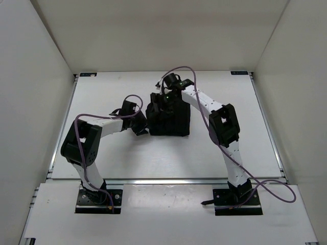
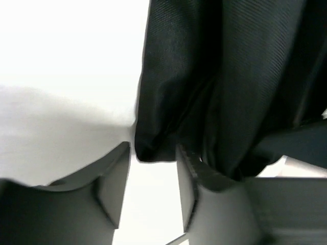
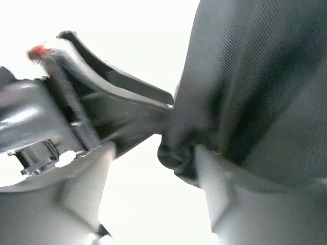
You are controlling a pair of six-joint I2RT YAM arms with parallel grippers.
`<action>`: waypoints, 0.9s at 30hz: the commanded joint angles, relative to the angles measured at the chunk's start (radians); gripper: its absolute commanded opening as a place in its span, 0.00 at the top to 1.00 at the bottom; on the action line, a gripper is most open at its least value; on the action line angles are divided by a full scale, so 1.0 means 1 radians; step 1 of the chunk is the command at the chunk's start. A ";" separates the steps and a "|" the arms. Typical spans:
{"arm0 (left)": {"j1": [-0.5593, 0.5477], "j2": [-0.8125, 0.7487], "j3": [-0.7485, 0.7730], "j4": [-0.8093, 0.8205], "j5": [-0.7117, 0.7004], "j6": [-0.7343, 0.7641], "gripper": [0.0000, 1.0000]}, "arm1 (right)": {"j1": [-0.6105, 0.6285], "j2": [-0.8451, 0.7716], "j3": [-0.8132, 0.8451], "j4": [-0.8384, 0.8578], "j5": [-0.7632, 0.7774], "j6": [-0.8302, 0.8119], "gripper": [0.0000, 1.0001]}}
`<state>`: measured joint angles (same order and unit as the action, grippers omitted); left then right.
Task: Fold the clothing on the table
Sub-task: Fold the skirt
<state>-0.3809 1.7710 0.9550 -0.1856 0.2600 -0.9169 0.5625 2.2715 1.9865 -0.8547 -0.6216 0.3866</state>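
Clothing [image 1: 171,120] lay folded in the middle of the table [image 1: 168,159], with the left gripper [image 1: 139,126] at its left edge and the right gripper [image 1: 164,98] at its left edge too. From the left wrist, the jaws stood parted and a fabric corner hung between them. From the right wrist, the jaws were likewise apart, with a cloth lump between them.

One piece of black clothing [image 1: 171,120]; one white table [image 1: 127,158]; two robot arms, the left arm [image 1: 82,144] and the right arm [image 1: 225,125]; two purple cables [image 1: 76,125]; two black base plates [image 1: 99,202].

Matt black finely ribbed cloth of the clothing [image 1: 171,120], smooth matt white table [image 1: 127,153], metal edge rails [image 1: 168,180]
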 commanded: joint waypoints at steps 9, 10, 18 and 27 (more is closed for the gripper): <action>0.089 -0.360 -0.186 0.009 -0.040 -0.083 0.42 | -0.032 -0.309 -0.042 0.005 0.071 0.020 0.00; 0.097 -0.396 -0.191 -0.006 -0.047 -0.073 0.43 | -0.035 -0.369 -0.137 0.038 0.063 0.035 0.01; 0.114 -0.694 -0.317 -0.095 -0.051 -0.046 0.43 | -0.125 -0.693 -0.561 0.169 0.023 0.037 0.01; 0.091 -0.860 -0.323 -0.196 -0.070 -0.039 0.46 | -0.150 -0.912 -0.670 0.257 0.017 0.074 0.01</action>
<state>-0.2844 0.9363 0.6235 -0.3408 0.2047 -0.9688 0.4255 1.4113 1.3106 -0.6708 -0.5919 0.4637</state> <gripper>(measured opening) 0.536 0.992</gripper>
